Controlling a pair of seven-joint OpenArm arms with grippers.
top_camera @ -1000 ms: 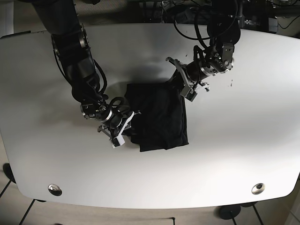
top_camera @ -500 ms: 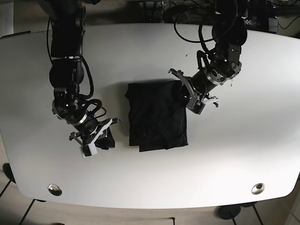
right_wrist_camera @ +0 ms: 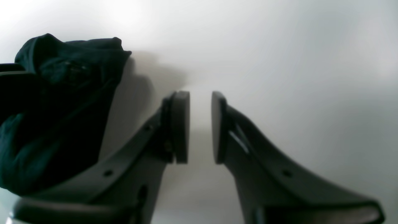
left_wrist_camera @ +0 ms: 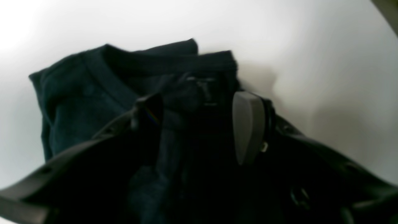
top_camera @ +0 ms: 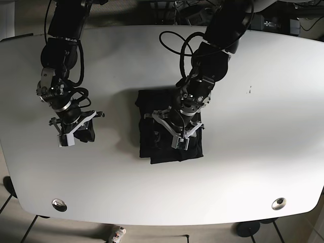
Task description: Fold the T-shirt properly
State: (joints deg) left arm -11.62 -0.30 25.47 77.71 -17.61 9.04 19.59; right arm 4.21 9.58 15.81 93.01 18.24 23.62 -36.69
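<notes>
Left wrist view: the left gripper (left_wrist_camera: 199,124) is hanging over the dark navy folded cotton T-shirt (left_wrist_camera: 93,93), jaws spread apart with cloth showing between them; whether the pads are touching fabric, cannot tell. The shirt is filling the centre and left of the frame, collar edge toward the top, on the white glossy table (left_wrist_camera: 311,46).

Right wrist view: the right gripper (right_wrist_camera: 200,127) is sitting parted, nothing between its fingers, over bare table. The shirt is bunching at the left edge, well apart from the jaws.

Base view: one T-shirt (top_camera: 152,109), lying as a compact rectangle at frame centre, the left gripper (top_camera: 174,129) directly over it. The right gripper (top_camera: 71,131) is at frame left, away from the cloth. Two arms, two metal grommets near the bottom edge.

Risk, as a judgement: closing here could be pinching several layers and dragging the finished fold open on lift.
</notes>
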